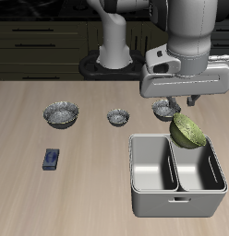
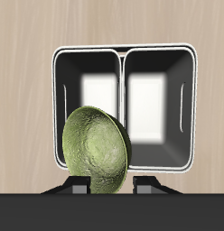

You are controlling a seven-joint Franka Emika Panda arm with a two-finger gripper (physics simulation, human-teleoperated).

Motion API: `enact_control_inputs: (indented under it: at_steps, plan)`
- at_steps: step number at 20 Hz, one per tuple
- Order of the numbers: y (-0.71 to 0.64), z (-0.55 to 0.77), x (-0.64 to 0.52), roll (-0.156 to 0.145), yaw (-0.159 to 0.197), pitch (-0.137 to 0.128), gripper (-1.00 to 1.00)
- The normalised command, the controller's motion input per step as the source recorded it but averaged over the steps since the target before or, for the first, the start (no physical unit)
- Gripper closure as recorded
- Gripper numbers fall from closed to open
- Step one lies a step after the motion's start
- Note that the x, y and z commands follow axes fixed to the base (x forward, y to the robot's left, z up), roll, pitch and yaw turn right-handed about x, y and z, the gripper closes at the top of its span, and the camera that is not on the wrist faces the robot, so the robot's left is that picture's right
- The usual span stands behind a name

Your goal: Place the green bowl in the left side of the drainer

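The green bowl [image 1: 188, 132] is a yellow-green bowl with a mottled surface. It is tilted on its edge and let go by my gripper [image 1: 186, 118], which is open above it. It is just above the back rim of the drainer [image 1: 172, 205], over its left side. The drainer is a light-grey bin with two deep compartments, and both look empty. In the wrist view the bowl [image 2: 96, 152] sits between my fingers [image 2: 79, 188], in front of the drainer [image 2: 123, 51] below.
Three grey speckled bowls stand in a row farther back: one [image 1: 61, 113], a second [image 1: 118, 117], and a third [image 1: 165, 110] just behind the drainer under my arm. A small blue object [image 1: 52, 159] lies nearer the front edge. The robot base [image 1: 114, 51] is at the back.
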Motion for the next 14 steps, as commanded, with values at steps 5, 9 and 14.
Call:
enact_control_inputs:
  at_steps: [5,9,14]
  plan:
    - [-0.39,-0.08,-0.87,-0.065,0.009,0.02,-1.0]
    - [-0.44,0.18,-0.27,-0.087,-0.083,-0.07,-1.0]
    - [-0.08,-0.18,0.19,-0.022,-0.085,0.032,-1.0]
